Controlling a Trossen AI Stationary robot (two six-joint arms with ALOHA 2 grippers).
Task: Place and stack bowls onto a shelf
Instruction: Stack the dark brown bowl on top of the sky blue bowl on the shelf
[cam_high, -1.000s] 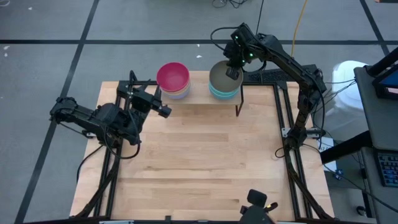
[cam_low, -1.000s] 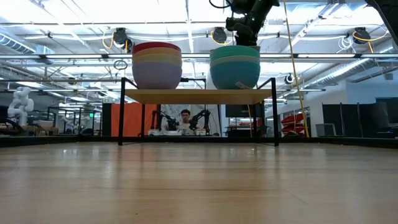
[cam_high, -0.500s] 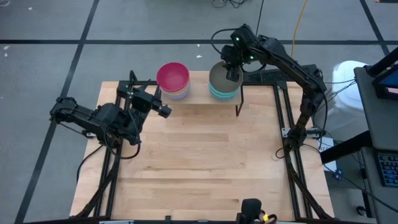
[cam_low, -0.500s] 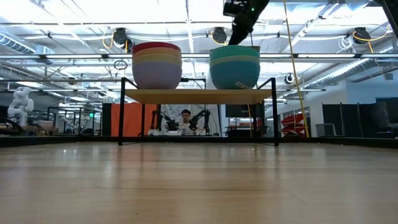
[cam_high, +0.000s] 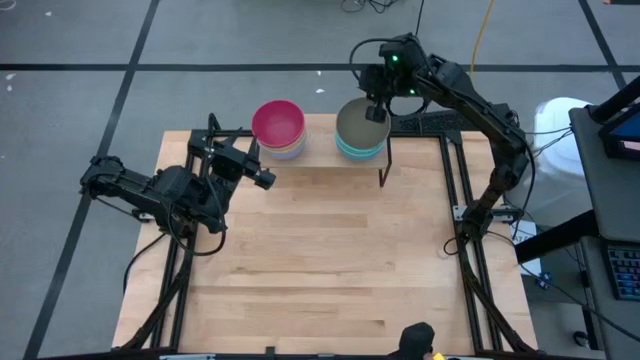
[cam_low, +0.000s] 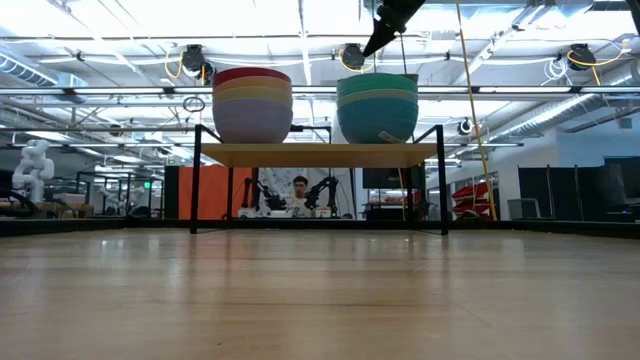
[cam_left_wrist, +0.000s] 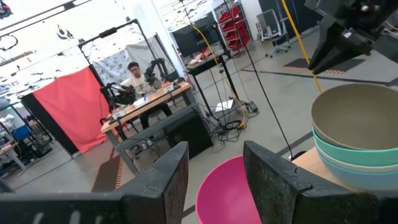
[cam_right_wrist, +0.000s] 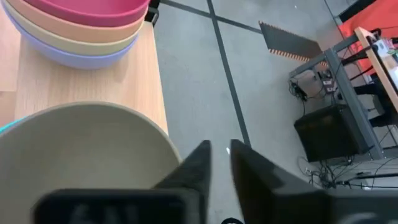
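The right gripper (cam_high: 376, 108) hangs above the far rim of the olive-grey bowl (cam_high: 358, 126), its jaws nearly together with only a thin gap and holding nothing; the bowl sits just below and in front of them, topping the cyan-and-mint stack (cam_low: 377, 108) on the shelf (cam_low: 318, 153). The left gripper (cam_high: 262, 178) waits with jaws apart and empty; the magenta bowl (cam_high: 278, 122), topping the other stack, lies just beyond them.

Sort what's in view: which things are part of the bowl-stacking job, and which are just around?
Job: magenta-topped bowl stack; olive-topped bowl stack; shelf; right gripper above the olive stack.

Just around: left gripper, waiting; person at a desk behind; orange partition.
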